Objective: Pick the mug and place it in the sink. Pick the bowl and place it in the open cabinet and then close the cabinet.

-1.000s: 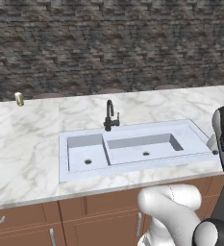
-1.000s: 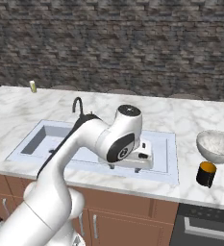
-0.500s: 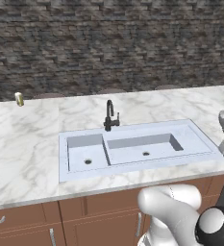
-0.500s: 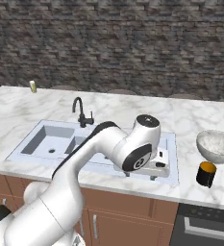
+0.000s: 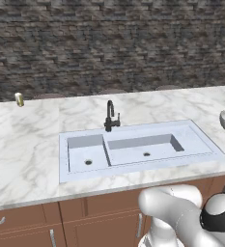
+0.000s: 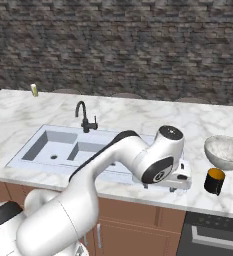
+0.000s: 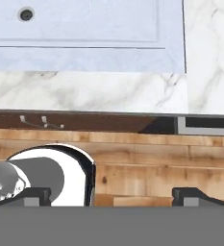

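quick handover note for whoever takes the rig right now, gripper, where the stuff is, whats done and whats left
Gripper: open, empty, at the counter's front edge right of the sink.
Mug: upright on the counter right of the sink, near the front edge.
Bowl: on the counter just behind the mug.
Sink basins hold nothing.
Done: nothing yet.
Left: mug into the sink, bowl into the open cabinet, close the cabinet.

No legible text, label, brand, number or sign on any surface inspected.
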